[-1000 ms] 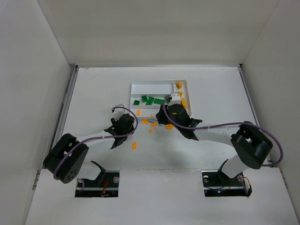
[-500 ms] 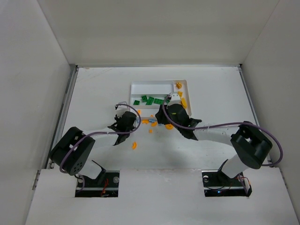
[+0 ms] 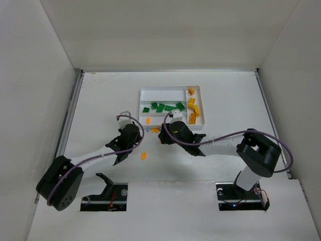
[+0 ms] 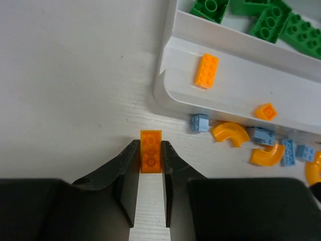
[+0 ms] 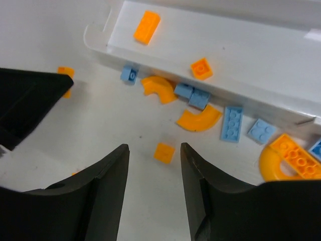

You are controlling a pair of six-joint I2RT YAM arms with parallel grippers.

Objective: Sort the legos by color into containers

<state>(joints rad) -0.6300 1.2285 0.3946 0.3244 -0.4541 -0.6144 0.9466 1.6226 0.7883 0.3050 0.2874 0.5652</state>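
One orange brick (image 4: 150,157) (studded) in left jaws.

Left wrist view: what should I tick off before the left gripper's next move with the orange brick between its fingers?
1. The orange brick sits between the fingertips of the left gripper: ok.
2. Grip firm on it: cannot tell.
3. The near slot of the tray holds only orange pieces: ok.
4. The green bricks keep to the next slot: ok.
5. The right gripper is open and apart from the left one: ok.
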